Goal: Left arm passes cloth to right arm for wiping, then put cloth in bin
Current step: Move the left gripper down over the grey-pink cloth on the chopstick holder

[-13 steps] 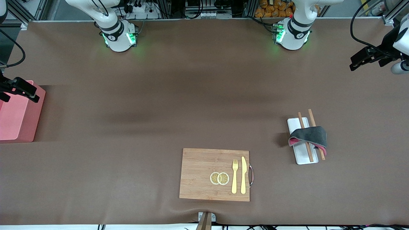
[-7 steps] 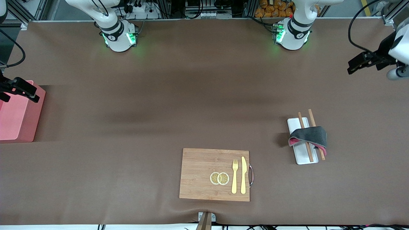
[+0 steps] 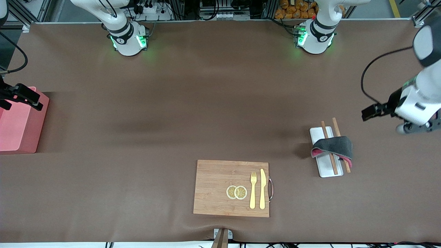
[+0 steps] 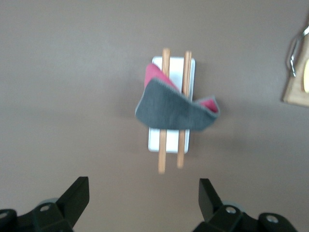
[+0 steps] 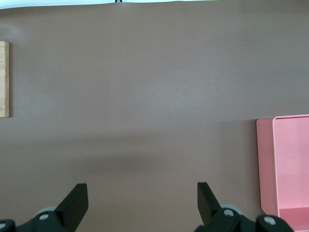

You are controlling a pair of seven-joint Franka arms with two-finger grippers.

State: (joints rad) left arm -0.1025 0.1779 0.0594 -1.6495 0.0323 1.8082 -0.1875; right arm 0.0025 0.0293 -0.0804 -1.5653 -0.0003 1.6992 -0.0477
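While the brown matte tabletop (image 3: 206, 103) runs the full width, aluminium framing and cabling line the edge by both arm bases. Cloth (image 3: 333, 146), grey face up with pink showing at its folds, is draped over 2 wooden chopsticks (image 3: 329, 137) on a white tray (image 3: 325, 170) toward the left arm's end. Left gripper (image 4: 145, 205) is in the air over bare tabletop just beside the tray, jaws spread wide, nothing in them. Right gripper (image 5: 142, 205) hangs over the rim of the pink bin (image 3: 17, 127) at the right arm's end, jaws released too. Wooden cutting board (image 3: 220, 187) sits nearest the front camera with 2 lemon slices (image 3: 236, 192), a yellow fork (image 3: 253, 189) and a yellow knife (image 3: 262, 188).
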